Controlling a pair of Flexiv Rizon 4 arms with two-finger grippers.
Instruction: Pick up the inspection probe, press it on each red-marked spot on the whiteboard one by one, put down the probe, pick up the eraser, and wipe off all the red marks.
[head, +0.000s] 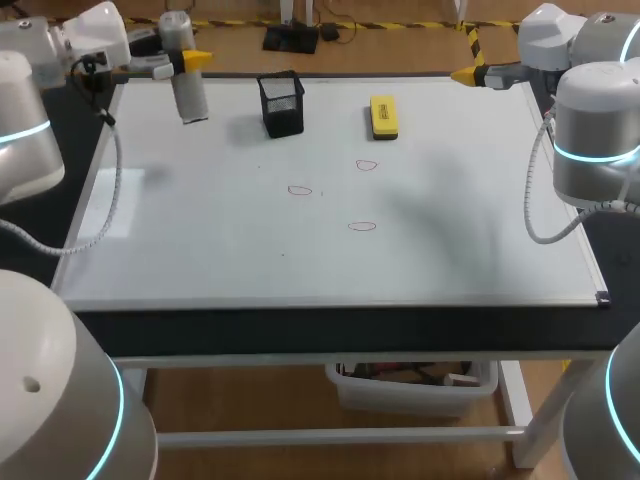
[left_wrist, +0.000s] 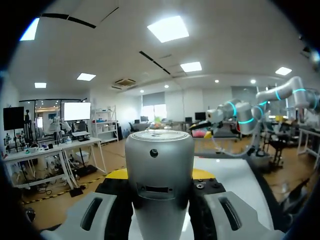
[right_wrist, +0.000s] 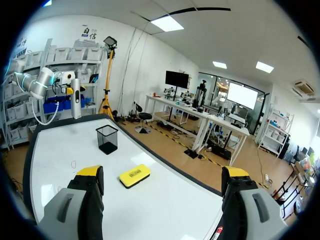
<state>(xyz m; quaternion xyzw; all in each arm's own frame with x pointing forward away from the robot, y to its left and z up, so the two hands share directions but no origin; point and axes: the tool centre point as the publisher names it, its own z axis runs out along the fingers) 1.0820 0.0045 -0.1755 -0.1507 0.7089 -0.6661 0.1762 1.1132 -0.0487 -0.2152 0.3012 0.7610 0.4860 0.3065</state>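
Nearest the head camera runs the dark front edge of the table (head: 340, 330), and beyond it the whiteboard (head: 200, 250) fills the middle of the frame. At the upper left the left gripper (head: 185, 62) hangs above the board's far corner, its fingers closed on the silver probe (head: 188, 95), which points down, clear of the surface; the left wrist view shows the probe (left_wrist: 159, 175) clamped between the two fingers. So the pick-up looks done. Three red rings (head: 362, 226) show near the centre, unwiped, and nothing tells whether any has been pressed. Putting the probe down and the whole eraser stage appear to be left. The yellow eraser (head: 383, 116) lies flat at the upper middle, just right of a black mesh cup (head: 282, 103). The right gripper (head: 470, 73) sits at the upper right corner, fingers spread wide and empty. The rings lie well in from every edge with open board around them; the cup stands nearest the probe's likely path and is the one thing to skirt.
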